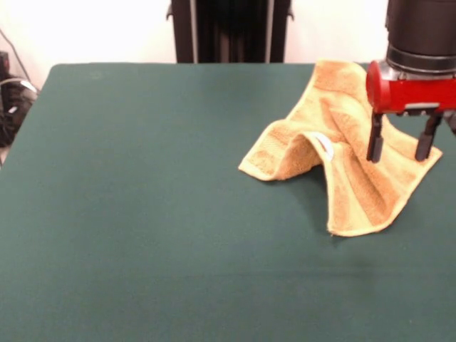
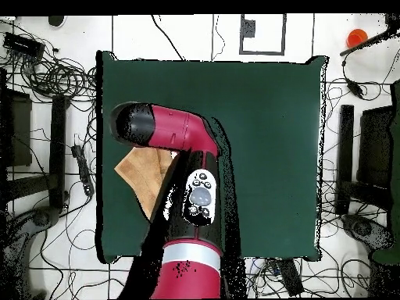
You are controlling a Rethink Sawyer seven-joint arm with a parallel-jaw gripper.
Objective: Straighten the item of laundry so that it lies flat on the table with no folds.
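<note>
The golden-orange towel (image 1: 342, 142) lies rumpled at the right side of the dark green table (image 1: 157, 214) in the front view. A raised fold arches up in its middle, with a small white label (image 1: 324, 144) on the fold. One corner reaches left and one reaches toward the near edge. My gripper (image 1: 400, 153) hangs over the towel's right part, its two dark fingers (image 1: 375, 142) spread apart and open, holding nothing. In the overhead view the arm (image 2: 176, 133) covers most of the towel (image 2: 141, 176); the gripper is hidden there.
The robot's pedestal (image 1: 231, 28) stands behind the table's far edge. Cables and equipment (image 1: 14, 100) lie off the table's left side in the front view. The towel lies close to the table's edge in the overhead view (image 2: 101, 180).
</note>
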